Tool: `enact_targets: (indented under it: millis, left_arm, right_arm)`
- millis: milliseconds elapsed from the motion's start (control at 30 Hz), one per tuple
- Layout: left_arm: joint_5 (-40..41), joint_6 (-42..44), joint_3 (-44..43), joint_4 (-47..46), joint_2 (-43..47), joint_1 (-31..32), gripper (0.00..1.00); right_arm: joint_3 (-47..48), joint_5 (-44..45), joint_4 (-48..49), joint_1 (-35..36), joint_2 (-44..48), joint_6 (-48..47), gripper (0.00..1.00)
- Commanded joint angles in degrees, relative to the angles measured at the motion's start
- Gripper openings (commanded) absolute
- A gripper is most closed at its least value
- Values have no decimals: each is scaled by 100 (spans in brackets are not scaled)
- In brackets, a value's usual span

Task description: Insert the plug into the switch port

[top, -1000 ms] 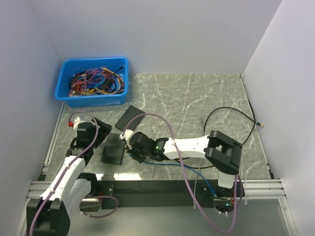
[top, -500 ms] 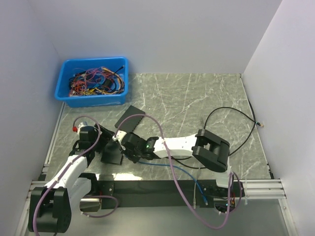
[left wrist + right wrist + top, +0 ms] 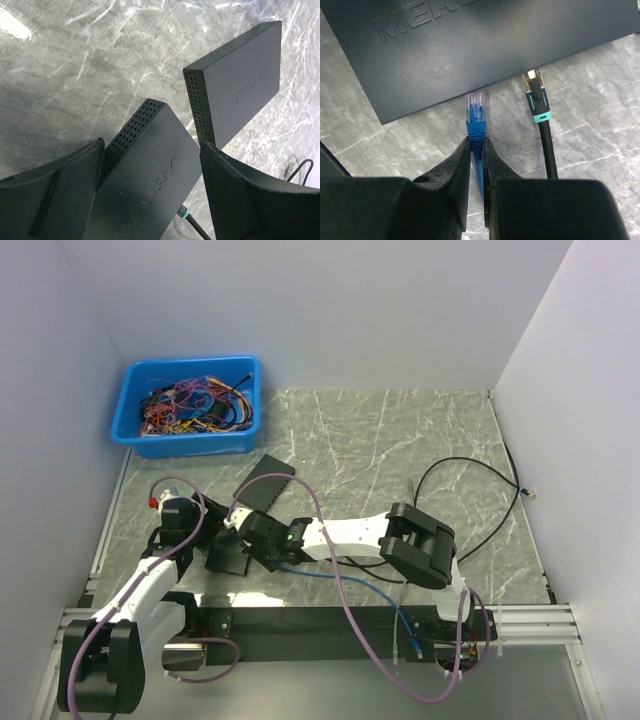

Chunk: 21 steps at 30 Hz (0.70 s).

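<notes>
Jaws of the right gripper [image 3: 476, 147] are pinched tight on the blue back end of the small blue plug with a clear tip [image 3: 476, 107] in the right wrist view. The flat black plastic switch box [image 3: 470, 45] lies straight ahead of them. The plug's long side points right at the switch box's edge, and its tip is touching that edge or almost. I cannot see the port hole. A black cable with a teal ring [image 3: 538, 107] lies just beside the plug, with its end at the same edge. I think the push should go straight along the plug.

In the left wrist view, the left gripper [image 3: 150, 150] is wide open and holds nothing. One finger stands on each side of the switch box. A second black box with small holes [image 3: 240, 95] lies past the switch box, apart from it.

From the top, both grippers are close to the switch box, one on each side. The right arm has the plug, which is too small to see there. A blue plastic bin of coloured wires [image 3: 130, 405] sits well beyond the switch box.
</notes>
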State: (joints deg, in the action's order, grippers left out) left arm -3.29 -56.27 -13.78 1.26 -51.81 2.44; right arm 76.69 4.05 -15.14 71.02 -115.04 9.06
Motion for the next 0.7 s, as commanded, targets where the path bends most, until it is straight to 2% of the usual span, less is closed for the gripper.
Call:
enact_targets:
  millis: [0, 333, 667]
  left_arm:
    - [-242, 46, 121, -238, -31, -6, 82]
    - [-242, 2, 174, -301, -66, -6, 82]
    - [-277, 2, 183, -266, 4, -6, 82]
  right_arm:
    - [277, 192, -60, 43, -88, -18, 0]
    - [750, 16, -297, 166, -18, 34, 0]
    - [1085, -203, -332, 421, -457, 184, 0]
